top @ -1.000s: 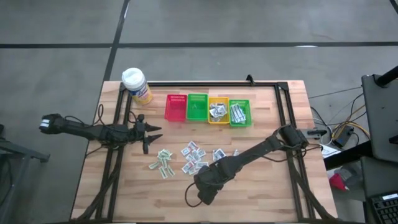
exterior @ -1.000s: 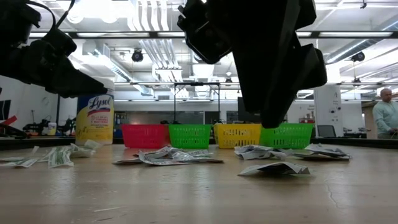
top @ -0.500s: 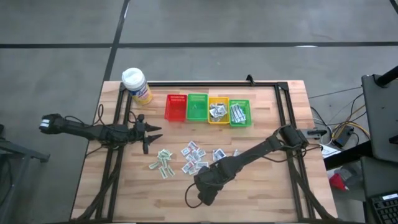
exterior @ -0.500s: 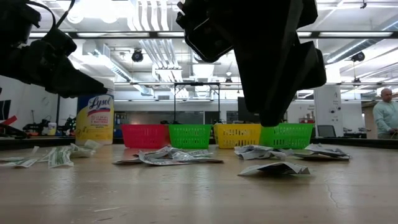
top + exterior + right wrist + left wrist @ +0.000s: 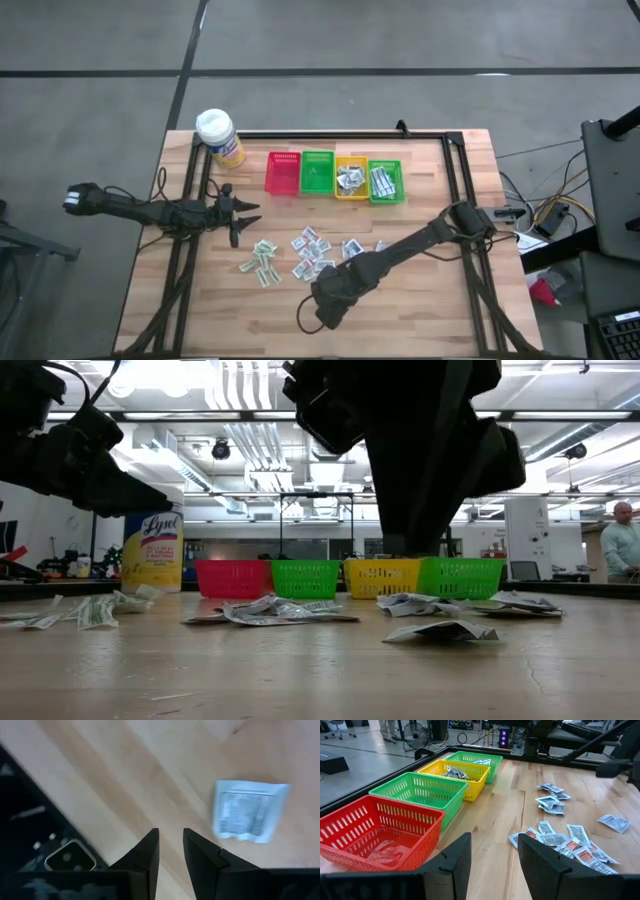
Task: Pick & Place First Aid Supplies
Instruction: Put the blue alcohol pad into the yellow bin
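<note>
The first aid supplies, small white packets, lie scattered flat on the wooden table's middle [image 5: 312,250], with a green-printed group [image 5: 260,262] to their left. One packet [image 5: 249,815] lies alone on the wood beside my right gripper [image 5: 171,851]. That gripper [image 5: 322,305] hangs above the table near its front, pointing down, its fingers a narrow gap apart with only bare wood between them. My left gripper [image 5: 492,855] waits open at the table's left [image 5: 240,212], above the wood, facing the baskets.
A red basket [image 5: 283,173], a green one [image 5: 317,172], a yellow one [image 5: 350,180] and a second green one [image 5: 385,183] stand in a row at the back; the last two hold packets. A yellow bottle [image 5: 220,137] stands back left. Black frame rails [image 5: 190,230] run along the table.
In the low view the lower end of my right gripper has shifted a little to the left while it hangs over the same spot. The packets lie as before.
</note>
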